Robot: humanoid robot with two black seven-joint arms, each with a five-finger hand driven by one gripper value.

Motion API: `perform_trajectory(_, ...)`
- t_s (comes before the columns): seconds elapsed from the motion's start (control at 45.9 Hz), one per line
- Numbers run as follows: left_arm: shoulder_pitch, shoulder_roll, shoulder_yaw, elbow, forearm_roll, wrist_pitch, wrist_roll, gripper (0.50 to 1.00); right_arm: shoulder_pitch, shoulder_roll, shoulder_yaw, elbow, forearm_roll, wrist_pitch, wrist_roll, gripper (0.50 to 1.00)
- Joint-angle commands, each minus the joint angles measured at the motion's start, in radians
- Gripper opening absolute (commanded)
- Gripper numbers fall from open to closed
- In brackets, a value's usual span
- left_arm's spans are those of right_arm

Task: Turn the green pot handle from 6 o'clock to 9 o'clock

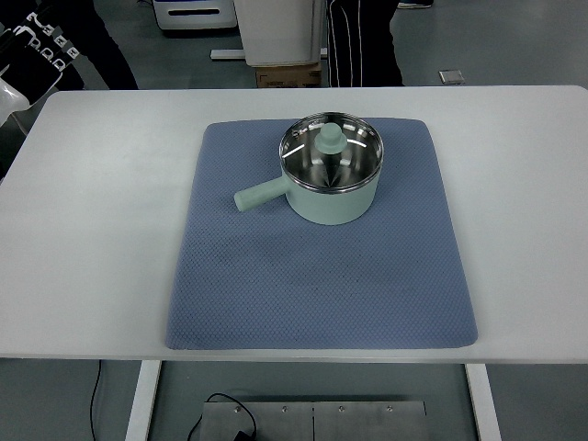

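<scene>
The pot (332,181) sits on the far half of the mat (322,276), right of its centre line. Its handle (263,194) sticks out to the left, over the mat. A lid (331,152) with a green knob covers the pot. I cannot tell the state of my hands.

Upright pale green pot (332,184), lidded, handle (260,195) toward 9 o'clock

green pot (333,188) on blue mat (322,285) | handle (260,194) points left
</scene>
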Motion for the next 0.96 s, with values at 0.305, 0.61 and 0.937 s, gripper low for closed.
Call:
perform_trajectory(0.305, 0.119, 0.008, -0.104, 0.004, -0.103, 0.003, 0.0, 1.0, 0.0, 0.0, 0.0, 0.0, 0.0, 0.0, 0.0, 1.0)
perform_trajectory(0.61, 0.138, -0.001, -0.112, 0.008, -0.103, 0.023, -0.009, 1.0, 0.003, 0.0, 0.0, 0.003, -0.002, 0.0, 0.005, 1.0)
perform_trajectory(0.937, 0.147, -0.016, -0.118, 0.009, -0.103, 0.032, -0.036, 1.0, 0.031, 0.0, 0.002, 0.003, 0.006, 0.0, 0.002, 1.0)
